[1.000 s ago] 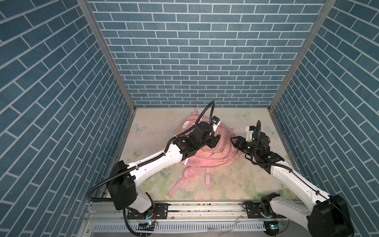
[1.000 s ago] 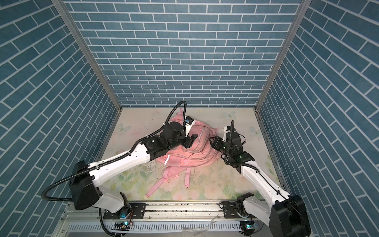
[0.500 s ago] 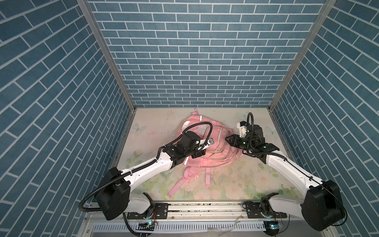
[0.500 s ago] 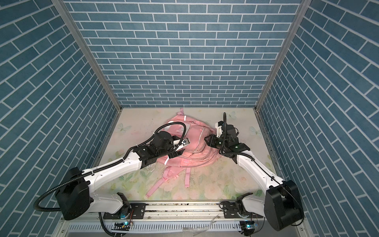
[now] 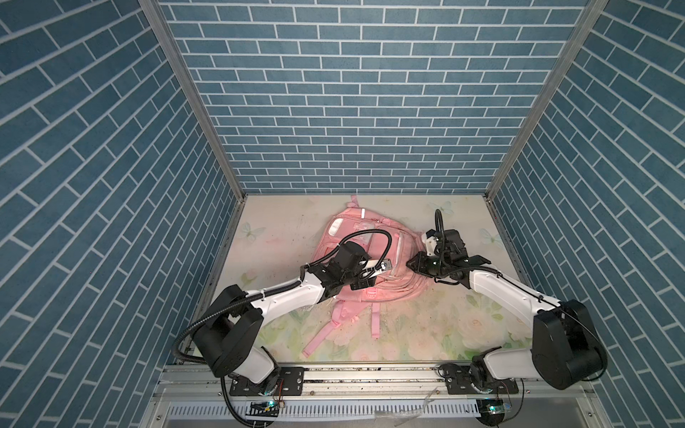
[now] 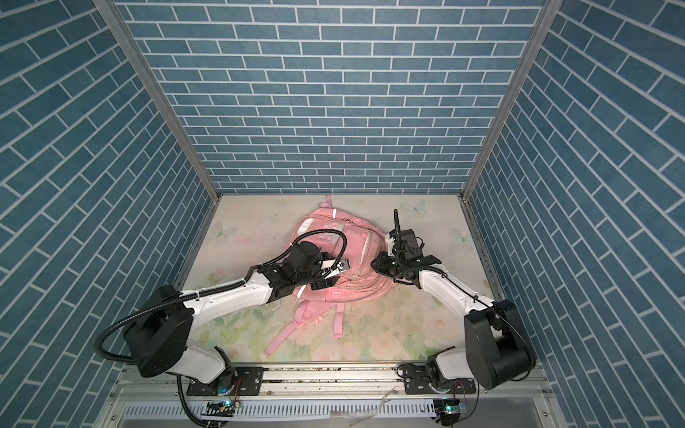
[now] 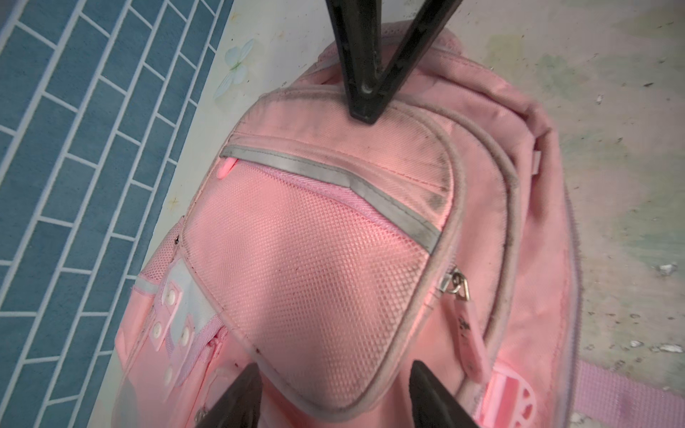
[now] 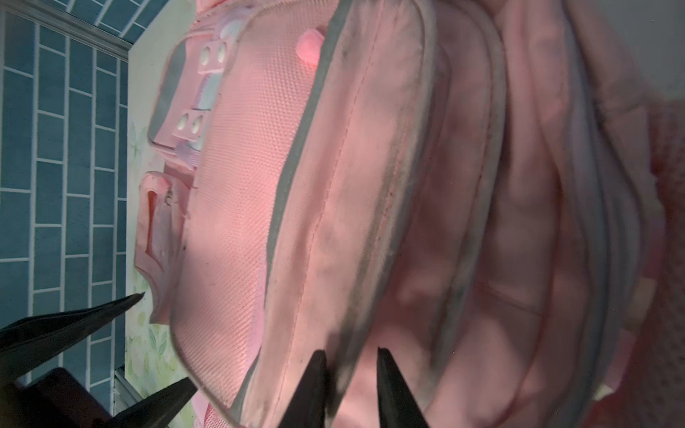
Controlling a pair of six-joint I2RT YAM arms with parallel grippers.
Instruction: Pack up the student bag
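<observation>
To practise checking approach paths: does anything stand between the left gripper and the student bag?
Nothing visible does. The left gripper hangs open just above the student bag; the right gripper hovers part open by its edge piping, off to one side.

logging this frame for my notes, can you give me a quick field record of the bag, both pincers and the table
bag: large soft pink fabric backpack, lying front up on the floral-print tabletop
straps: pink, trailing toward the robot's base
left pincer: open, over the pink mesh front pocket
right pincer: part open, by the grey piped rim at the bag's right side
</observation>
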